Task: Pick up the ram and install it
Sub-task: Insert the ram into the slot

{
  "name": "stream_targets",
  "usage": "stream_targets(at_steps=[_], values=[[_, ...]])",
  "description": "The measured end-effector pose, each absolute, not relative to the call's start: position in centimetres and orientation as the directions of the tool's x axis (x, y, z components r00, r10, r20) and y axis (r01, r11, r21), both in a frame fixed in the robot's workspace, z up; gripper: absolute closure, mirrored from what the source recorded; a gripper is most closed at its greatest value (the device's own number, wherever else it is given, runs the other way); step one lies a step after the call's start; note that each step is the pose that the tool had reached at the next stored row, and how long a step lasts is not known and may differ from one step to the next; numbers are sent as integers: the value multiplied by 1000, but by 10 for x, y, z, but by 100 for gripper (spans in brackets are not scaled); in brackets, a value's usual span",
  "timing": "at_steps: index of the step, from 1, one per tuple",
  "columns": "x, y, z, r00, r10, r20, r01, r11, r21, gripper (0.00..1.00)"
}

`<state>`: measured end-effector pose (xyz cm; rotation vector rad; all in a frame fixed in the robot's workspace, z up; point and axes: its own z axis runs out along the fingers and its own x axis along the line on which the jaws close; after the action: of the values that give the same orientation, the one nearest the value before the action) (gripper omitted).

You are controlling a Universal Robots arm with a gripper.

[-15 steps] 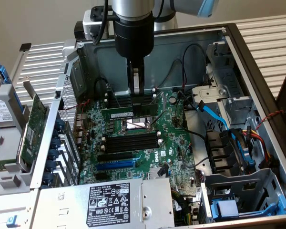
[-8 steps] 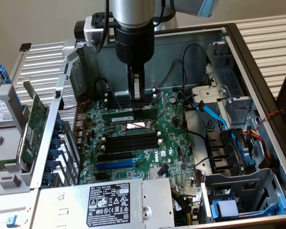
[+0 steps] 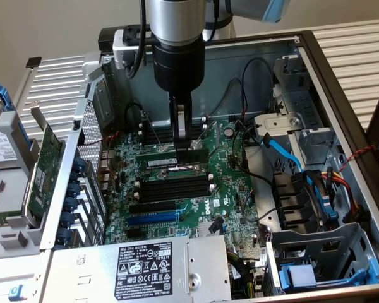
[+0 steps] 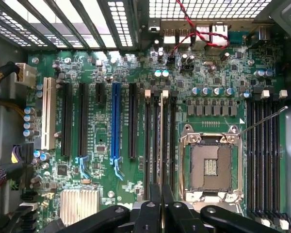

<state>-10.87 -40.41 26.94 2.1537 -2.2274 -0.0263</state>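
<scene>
power supply: nearest, at 6 o'clock of the motherboard in the exterior view.
expansion card: out at 9 o'clock, well apart from the work.
empty slots: black bank just at 6 o'clock of the processor socket.
hand: down over the slot bank at 6 o'clock of the socket, its fingers almost closed and pinching the ram's top edge.
ram: edge-on, running out from between the fingers along one slot; I cannot tell whether it is seated.
step: installing, I judge; pick-up done.
seating calls for: the edge square in the slot and a straight press down.
</scene>
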Motion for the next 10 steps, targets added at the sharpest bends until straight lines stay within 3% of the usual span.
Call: stream_targets(at_steps=[10], values=[[-108, -405, 258, -33, -999, 20, -998, 34, 53, 87]])
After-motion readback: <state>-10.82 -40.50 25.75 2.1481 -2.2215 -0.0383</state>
